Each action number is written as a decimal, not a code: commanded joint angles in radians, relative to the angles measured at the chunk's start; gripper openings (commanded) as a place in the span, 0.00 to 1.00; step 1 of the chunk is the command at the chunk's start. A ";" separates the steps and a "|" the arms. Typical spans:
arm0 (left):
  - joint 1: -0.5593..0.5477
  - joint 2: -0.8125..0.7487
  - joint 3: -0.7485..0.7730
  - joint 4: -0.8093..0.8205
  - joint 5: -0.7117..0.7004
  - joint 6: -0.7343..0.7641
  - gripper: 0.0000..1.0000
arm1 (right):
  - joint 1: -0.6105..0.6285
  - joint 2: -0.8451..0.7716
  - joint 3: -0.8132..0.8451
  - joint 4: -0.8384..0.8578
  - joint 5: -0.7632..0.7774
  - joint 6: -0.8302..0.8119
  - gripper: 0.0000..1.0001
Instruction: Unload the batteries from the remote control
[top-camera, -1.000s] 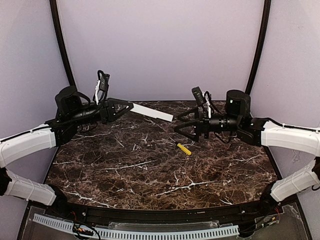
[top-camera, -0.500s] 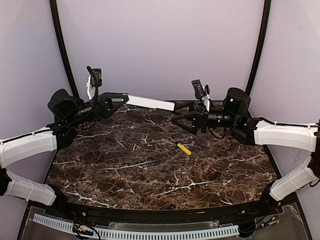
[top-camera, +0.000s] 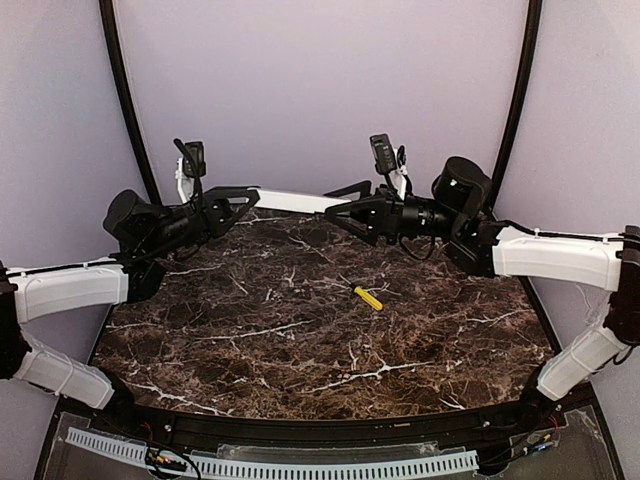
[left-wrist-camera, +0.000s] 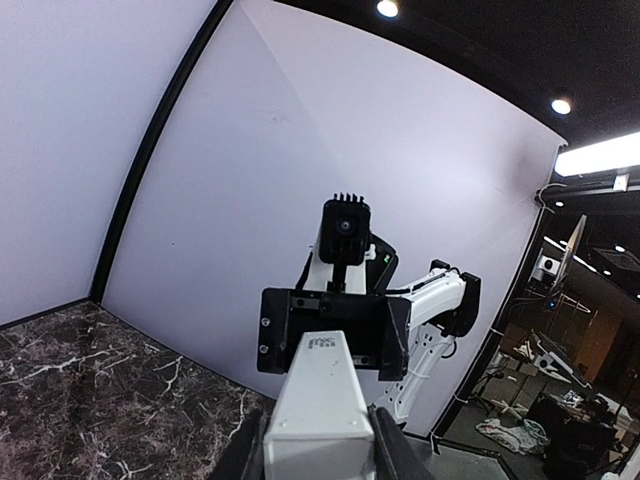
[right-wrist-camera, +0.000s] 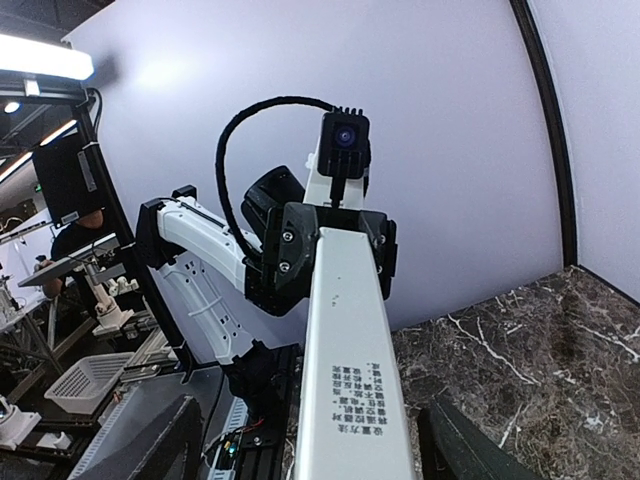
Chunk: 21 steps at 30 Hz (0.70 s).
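A flat tabletop (top-camera: 260, 340) of dark brown marble-patterned stone, streaked with thin white veins, fills the middle of the top view. One short yellow stick (top-camera: 368, 298) with a darker tip lies directly on it, slightly right of centre, slanting from upper left to lower right.

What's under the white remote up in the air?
Just the dark marble table below. The yellow stick lies farther back, not underneath. The underside of the remote control is hidden.
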 joint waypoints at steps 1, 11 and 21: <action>-0.007 0.002 -0.014 0.140 -0.012 -0.030 0.00 | 0.018 0.035 0.056 0.028 -0.012 0.011 0.72; -0.006 0.008 -0.019 0.161 -0.013 -0.013 0.01 | 0.024 0.048 0.080 -0.004 0.004 0.003 0.61; -0.007 0.006 -0.030 0.169 -0.011 -0.003 0.00 | 0.023 0.066 0.103 -0.021 0.007 -0.003 0.48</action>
